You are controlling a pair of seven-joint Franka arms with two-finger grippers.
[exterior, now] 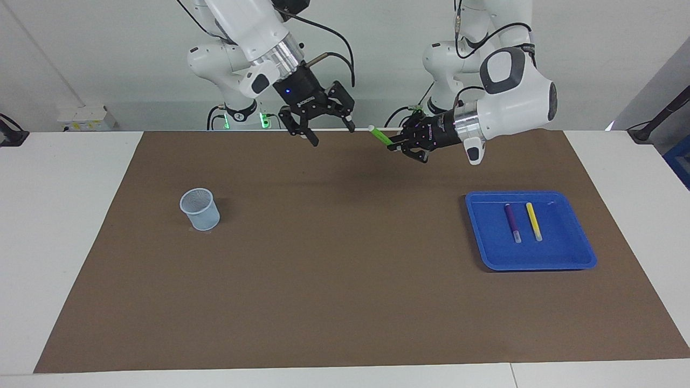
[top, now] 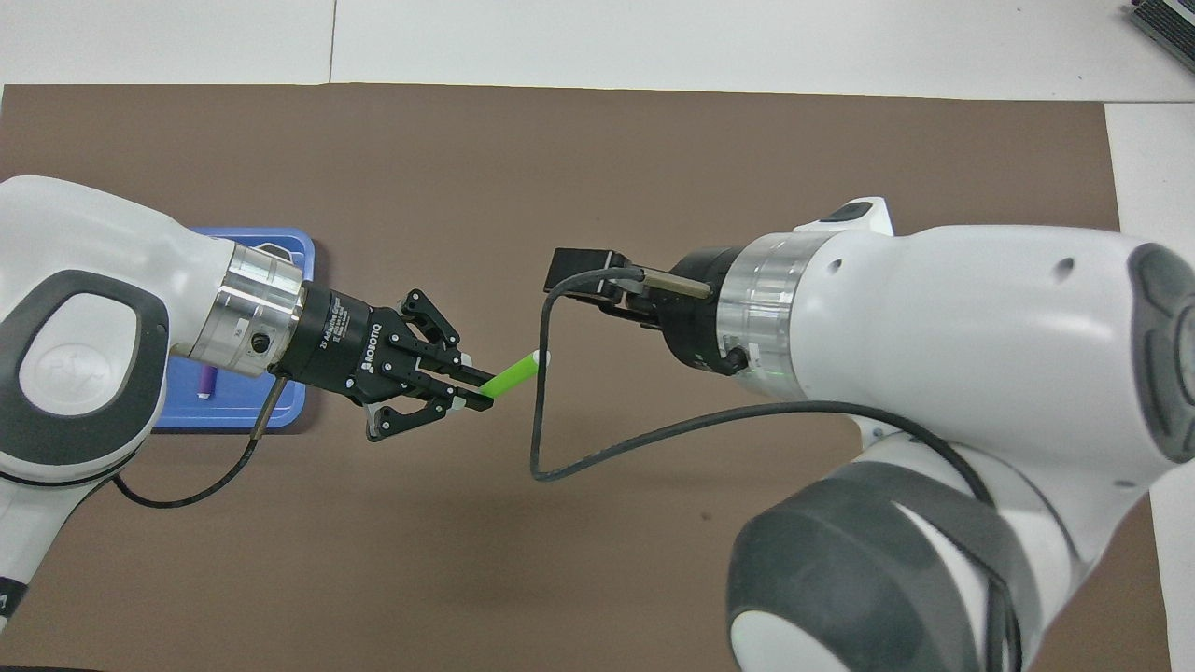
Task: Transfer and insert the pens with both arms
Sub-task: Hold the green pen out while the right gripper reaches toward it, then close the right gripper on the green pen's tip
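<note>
Facing view: the left hand [exterior: 398,144] pinches the green pen [exterior: 379,135], held in the air over the mat [exterior: 345,302], whitish end pointing at the right hand [exterior: 322,128], whose fingers are spread. This looks like the handover; next, the right hand must close around the free end. The purple pen [exterior: 512,221] and yellow pen [exterior: 533,221] lie in the blue tray [exterior: 539,261]; the mesh cup [exterior: 200,209] stands toward the right arm's end of the surface.

Overhead view: the left hand's grip on the green pen [top: 509,377] shows plainly, but the right arm hides the cup.

1. Brown mat [exterior: 345,302] covers most of the white table [exterior: 59,226], frame centre.
2. Pale blue mesh cup [exterior: 200,209], upright, centre-left of facing view.
3. Blue tray [exterior: 571,258] on mat, centre-right of facing view.
</note>
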